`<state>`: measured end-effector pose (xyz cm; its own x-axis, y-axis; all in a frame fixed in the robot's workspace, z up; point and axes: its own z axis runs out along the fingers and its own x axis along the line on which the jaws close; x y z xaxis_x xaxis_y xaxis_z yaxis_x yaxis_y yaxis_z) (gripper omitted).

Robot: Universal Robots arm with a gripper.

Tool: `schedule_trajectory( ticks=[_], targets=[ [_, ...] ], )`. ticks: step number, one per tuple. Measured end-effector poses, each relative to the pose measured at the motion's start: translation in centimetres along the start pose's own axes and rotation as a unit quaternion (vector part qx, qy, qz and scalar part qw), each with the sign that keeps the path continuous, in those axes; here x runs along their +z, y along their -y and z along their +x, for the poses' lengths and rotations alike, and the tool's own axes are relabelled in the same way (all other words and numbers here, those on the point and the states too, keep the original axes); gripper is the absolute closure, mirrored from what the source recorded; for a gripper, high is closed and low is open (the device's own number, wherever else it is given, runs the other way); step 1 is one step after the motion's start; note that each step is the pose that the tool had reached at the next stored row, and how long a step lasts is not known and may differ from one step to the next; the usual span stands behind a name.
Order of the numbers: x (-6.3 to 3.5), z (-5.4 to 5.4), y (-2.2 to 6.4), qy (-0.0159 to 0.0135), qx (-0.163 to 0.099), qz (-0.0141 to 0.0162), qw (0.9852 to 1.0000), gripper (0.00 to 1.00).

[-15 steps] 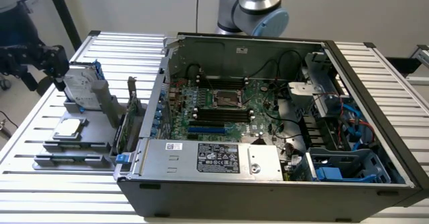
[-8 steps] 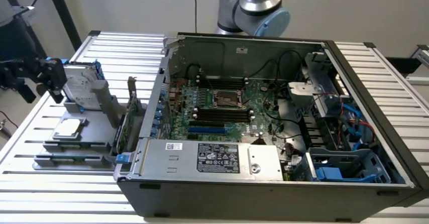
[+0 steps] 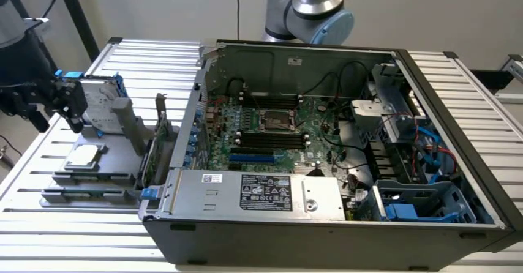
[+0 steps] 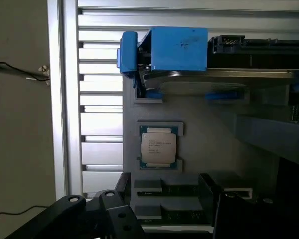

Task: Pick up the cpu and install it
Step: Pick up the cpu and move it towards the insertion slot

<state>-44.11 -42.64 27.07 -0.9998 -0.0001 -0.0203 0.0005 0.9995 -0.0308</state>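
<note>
Exterior view: at the exterior view's left, the gripper (image 3: 56, 112) hangs over the grey holder (image 3: 114, 166) on the slatted bench (image 3: 73, 224), its fingers spread wide and clear of the cpu (image 3: 84, 157). The cpu lies flat on the holder, near the hard drive (image 3: 100, 98) with blue rails. The open computer case (image 3: 327, 224) stands to the exterior view's right.

Wrist view: the cpu sits in 1 square recess of the holder, silver top up, apart from the gripper's black parts.

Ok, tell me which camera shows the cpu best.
The wrist view: the cpu sits near mid-picture, seen square-on from above, its printed metal top and green rim plain in its grey holder. In the exterior view the cpu is small and slanted, at that view's left.
</note>
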Motion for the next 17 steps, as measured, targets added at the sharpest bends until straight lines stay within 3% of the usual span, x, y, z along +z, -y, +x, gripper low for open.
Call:
schedule_trajectory(
  ticks=[7, 17],
  targets=[
    [1.27, -0.1, -0.29, 0.0000, -0.001, 0.0000, 1.0000, 0.35],
    [2.64, -0.1, -1.48, -0.0003, -0.002, -0.0016, 1.0000, 0.35]
  ],
)
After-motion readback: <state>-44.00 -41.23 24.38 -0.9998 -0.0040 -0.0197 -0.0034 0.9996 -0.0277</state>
